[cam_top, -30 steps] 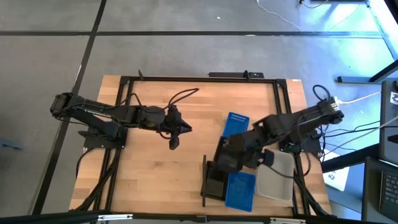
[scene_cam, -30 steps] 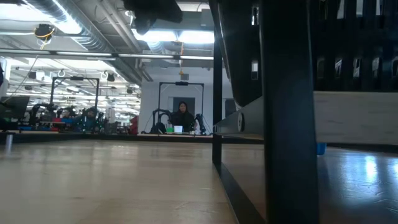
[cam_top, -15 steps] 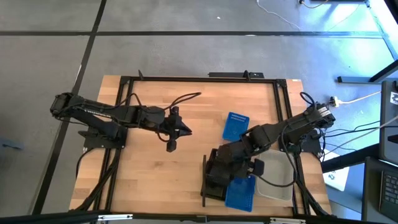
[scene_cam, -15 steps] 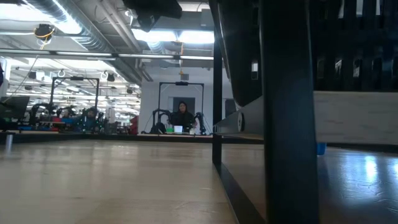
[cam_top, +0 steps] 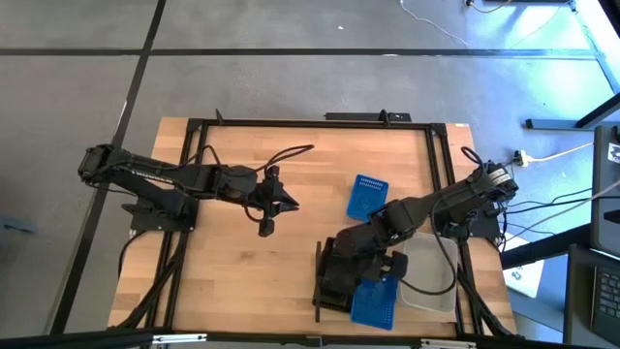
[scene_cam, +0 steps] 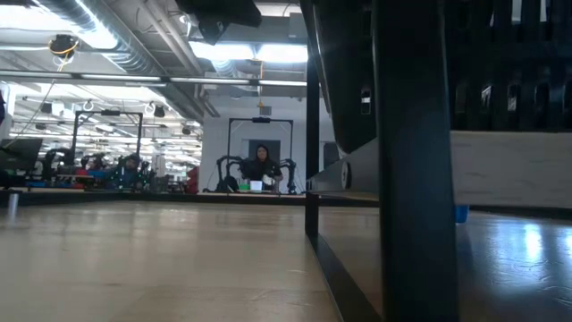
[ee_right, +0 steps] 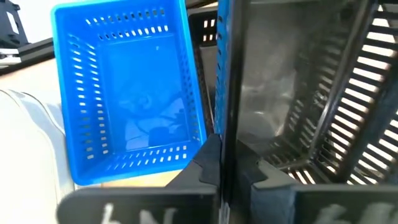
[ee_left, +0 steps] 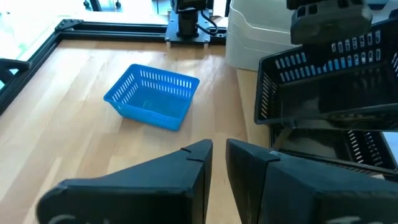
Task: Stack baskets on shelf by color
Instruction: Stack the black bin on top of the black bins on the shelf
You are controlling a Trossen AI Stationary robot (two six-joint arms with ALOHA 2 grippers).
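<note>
My right gripper (cam_top: pixel 360 254) is shut on a black slotted basket (ee_left: pixel 329 74), holding it right over another black basket (ee_left: pixel 348 152). That lower basket stands on the shelf, next to the shelf's black upright bar (cam_top: pixel 317 281). Beside them on the shelf are a blue basket (ee_right: pixel 124 93) and a white basket (cam_top: pixel 428 271). One more blue basket (cam_top: pixel 366 197) rests upright on its base on the bare table. My left gripper (cam_top: pixel 266 221) hovers over mid-table, left of the shelf. Its fingers (ee_left: pixel 186 180) stand a narrow gap apart with nothing between them. My right gripper pinches one side wall of the black basket at its rim (ee_right: pixel 225 134), one finger inside the basket and one outside. The fingers come slanting down from above. The basket hangs nearly level over the lower black basket; I cannot tell whether the two touch.
The table's black frame rails (cam_top: pixel 310 123) run around the wooden top. A loose black cable (cam_top: pixel 286 150) lies behind my left gripper. Bare wood stretches between my left gripper and the shelf. In the low view a person (scene_cam: pixel 261 165) sits far back in the room.
My right gripper has carried the black basket down and toward the table's near edge, from beside the loose blue basket to over the black basket on the shelf. The white basket, partly covered by the arm before, shows more fully.
</note>
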